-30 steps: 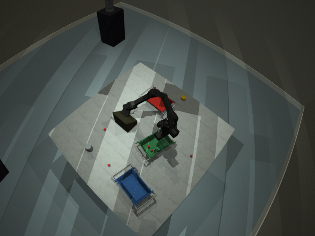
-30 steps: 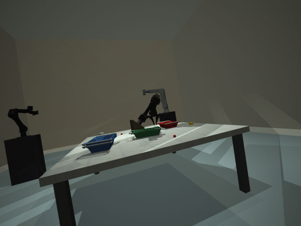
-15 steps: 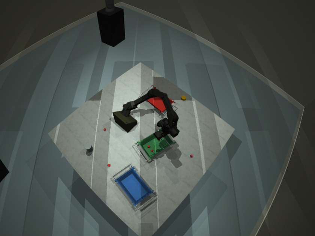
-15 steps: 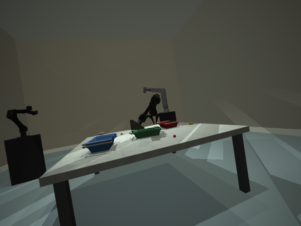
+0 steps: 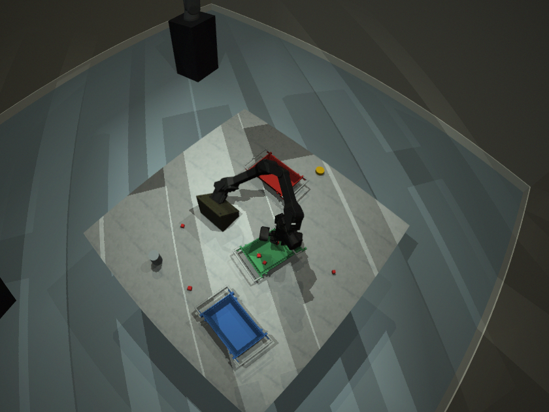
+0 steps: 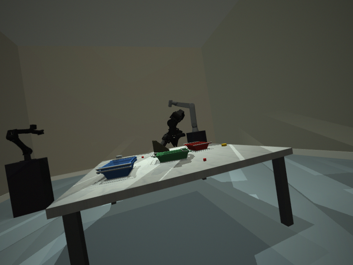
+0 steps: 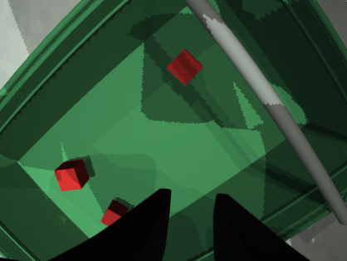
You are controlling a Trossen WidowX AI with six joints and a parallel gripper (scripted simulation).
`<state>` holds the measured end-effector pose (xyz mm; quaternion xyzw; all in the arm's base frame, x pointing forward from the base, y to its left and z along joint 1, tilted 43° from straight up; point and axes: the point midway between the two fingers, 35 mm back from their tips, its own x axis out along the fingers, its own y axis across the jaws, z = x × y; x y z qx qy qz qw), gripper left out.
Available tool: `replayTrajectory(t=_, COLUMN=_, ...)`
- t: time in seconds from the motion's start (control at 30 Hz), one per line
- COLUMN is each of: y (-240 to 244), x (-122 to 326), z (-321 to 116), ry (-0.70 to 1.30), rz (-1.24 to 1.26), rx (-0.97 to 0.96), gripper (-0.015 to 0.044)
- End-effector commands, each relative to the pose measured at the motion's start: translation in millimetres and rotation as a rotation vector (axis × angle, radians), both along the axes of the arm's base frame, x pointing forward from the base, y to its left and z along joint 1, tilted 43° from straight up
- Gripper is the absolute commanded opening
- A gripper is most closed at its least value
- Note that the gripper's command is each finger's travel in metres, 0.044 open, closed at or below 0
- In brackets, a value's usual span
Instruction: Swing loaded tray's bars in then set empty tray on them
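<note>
The green tray (image 5: pixel 272 251) (image 6: pixel 172 156) (image 7: pixel 174 145) stands on the table with three small red blocks (image 7: pixel 184 67) inside. One wire bar (image 7: pixel 245 62) crosses above its interior near the right end; the left end's bar (image 5: pixel 242 267) is swung out. The gripper (image 6: pixel 175 145) (image 7: pixel 193 194) points down above the green tray, its fingers slightly apart with nothing between them. In the wrist view the crossing bar lies right of the fingertips, apart from them. The blue tray (image 5: pixel 232 324) (image 6: pixel 118 171) looks empty, both bars out. The red tray (image 5: pixel 276 182) (image 6: pixel 196 146) stands partly behind the arm.
The arm's brown base block (image 5: pixel 217 210) stands left of the green tray. A grey cylinder (image 5: pixel 155 258) (image 6: pixel 118 156), a yellow disc (image 5: pixel 319 171) (image 6: pixel 224 144) and several loose red blocks (image 5: pixel 333 271) (image 6: pixel 204 159) stand on the table. Two other arms stand off the table.
</note>
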<state>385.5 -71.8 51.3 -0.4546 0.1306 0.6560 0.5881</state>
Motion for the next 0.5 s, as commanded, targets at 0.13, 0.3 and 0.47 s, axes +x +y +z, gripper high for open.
replayTrajectory(t=0.13, y=-65, x=-25, z=-55, ry=0.681, rz=-0.805, rx=0.1, gripper=0.0081)
replayTrajectory(t=0.3, y=-81, x=-34, z=-69, ry=0.871, rz=-1.027, rx=0.134, gripper=0.0081)
replayTrajectory(t=0.47, y=-95, x=-45, z=-84, ry=1.063, rz=-1.247, rx=0.17, gripper=0.0081)
